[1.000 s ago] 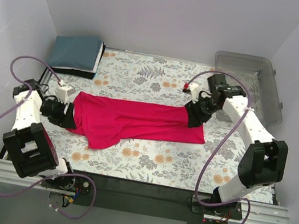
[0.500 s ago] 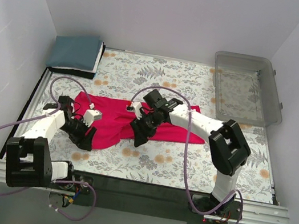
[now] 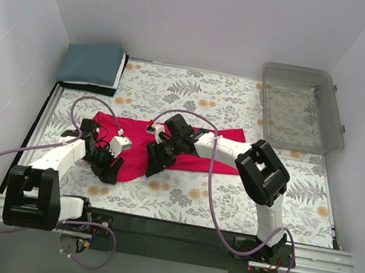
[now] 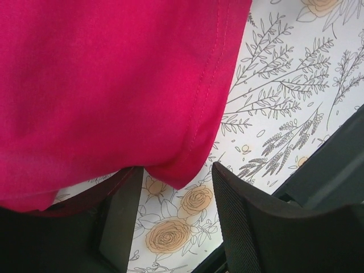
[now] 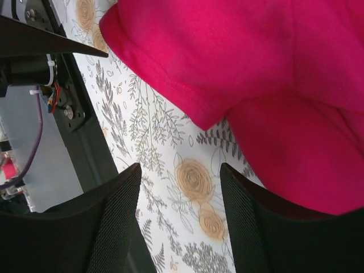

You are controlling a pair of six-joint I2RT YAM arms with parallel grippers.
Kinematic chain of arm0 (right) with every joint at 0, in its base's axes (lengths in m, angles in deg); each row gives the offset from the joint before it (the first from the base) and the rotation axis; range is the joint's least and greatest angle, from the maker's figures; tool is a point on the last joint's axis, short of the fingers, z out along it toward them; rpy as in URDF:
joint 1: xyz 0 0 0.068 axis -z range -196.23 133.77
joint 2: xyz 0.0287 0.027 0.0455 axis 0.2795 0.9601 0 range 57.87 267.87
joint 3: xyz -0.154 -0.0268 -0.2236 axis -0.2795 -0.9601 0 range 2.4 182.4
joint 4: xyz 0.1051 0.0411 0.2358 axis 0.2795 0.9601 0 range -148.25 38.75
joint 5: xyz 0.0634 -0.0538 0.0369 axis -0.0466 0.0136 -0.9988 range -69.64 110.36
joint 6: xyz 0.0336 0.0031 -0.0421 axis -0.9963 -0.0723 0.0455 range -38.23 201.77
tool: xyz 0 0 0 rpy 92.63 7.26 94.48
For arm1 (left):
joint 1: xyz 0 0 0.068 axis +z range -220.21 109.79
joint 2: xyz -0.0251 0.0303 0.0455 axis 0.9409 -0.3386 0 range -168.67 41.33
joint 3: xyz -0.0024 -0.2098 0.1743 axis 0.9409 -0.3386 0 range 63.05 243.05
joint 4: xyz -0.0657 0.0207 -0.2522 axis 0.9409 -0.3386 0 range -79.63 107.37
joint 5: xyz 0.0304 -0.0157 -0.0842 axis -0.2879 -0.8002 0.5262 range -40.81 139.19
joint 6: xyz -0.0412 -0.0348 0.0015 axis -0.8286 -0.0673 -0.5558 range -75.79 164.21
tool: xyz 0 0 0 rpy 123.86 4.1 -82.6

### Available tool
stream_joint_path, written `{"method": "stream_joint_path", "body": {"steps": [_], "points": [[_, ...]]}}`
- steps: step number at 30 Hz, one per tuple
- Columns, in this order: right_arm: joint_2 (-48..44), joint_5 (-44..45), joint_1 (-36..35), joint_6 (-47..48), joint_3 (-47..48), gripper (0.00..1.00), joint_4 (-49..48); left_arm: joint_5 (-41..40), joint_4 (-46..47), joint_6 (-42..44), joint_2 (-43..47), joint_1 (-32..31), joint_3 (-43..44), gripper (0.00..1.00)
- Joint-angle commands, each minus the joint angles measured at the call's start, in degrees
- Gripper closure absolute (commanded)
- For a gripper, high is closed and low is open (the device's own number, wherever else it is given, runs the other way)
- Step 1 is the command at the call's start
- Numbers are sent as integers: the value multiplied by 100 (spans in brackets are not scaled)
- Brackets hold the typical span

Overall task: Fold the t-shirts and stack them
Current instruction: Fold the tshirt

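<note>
- Claws: we see the right claw (image 5: 181, 170) gaping over bare worktop (image 5: 170, 142), holding nothing. The left claw (image 4: 177, 170) is parted too, with a hem corner of the pink shirt (image 4: 102, 74) between its fingers, unpinched.
- The pink shirt lies bunched mid-worktop; the teal shirt (image 3: 95, 63) sits folded at the far left corner.
- Risk, we judge: closing here may catch one layer only, dragging the fold askew.
- The right arm (image 3: 227, 146) stretches low, leftward across the pink shirt; the left arm (image 3: 59, 154) bends inward.

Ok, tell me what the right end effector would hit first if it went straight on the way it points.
The right end effector would probably meet the floral table cover first, just beside the hem of the crimson t-shirt; depth is unclear.
</note>
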Motion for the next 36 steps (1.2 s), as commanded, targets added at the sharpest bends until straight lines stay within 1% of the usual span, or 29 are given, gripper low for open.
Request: {"method": "stream_joint_path", "body": {"steps": [1,3,4,11,13,15,17,18,20,21,22,23,24,25,26,29,36], "points": [[356,-255,-90,-486,211,37,-385,-207,369,-181,-253,-90,30,50],[497,-282,-90,-548,290,39,-385,-242,412,-260,-315,-90,4,53],[532,-282,-90,-601,308,40,-394,-260,456,-269,-306,-264,-5,53],[804,-220,-125,-829,475,42,-499,-383,527,-260,-7,-284,-190,59],[875,-255,-134,-856,527,45,-508,-392,527,-260,10,-284,-216,60],[980,-282,-143,-917,554,51,-517,-392,527,-269,28,-284,-208,62],[1042,-273,-143,-909,598,52,-517,-374,536,-278,10,-284,-208,64],[1059,-273,-143,-917,615,55,-508,-383,536,-278,1,-284,-216,66],[1060,-264,-143,-918,607,60,-517,-366,536,-269,-7,-284,-216,72],[1042,-255,-143,-917,598,67,-517,-357,544,-269,1,-284,-216,76],[1025,-264,-125,-926,581,71,-517,-339,536,-269,10,-284,-208,88],[946,-273,-134,-935,554,79,-508,-365,544,-278,28,-284,-199,95],[902,-282,-134,-909,554,85,-508,-383,571,-391,45,-275,-181,100],[840,-308,-134,-874,563,90,-508,-383,571,-435,54,-275,-155,100],[735,-325,-125,-839,615,98,-517,-244,510,-445,63,-275,-42,100],[577,-378,-90,-777,703,99,-517,-120,316,-637,98,-275,135,100],[286,-449,86,-584,888,99,-508,56,-97,-963,11,-275,1180,100]]}}
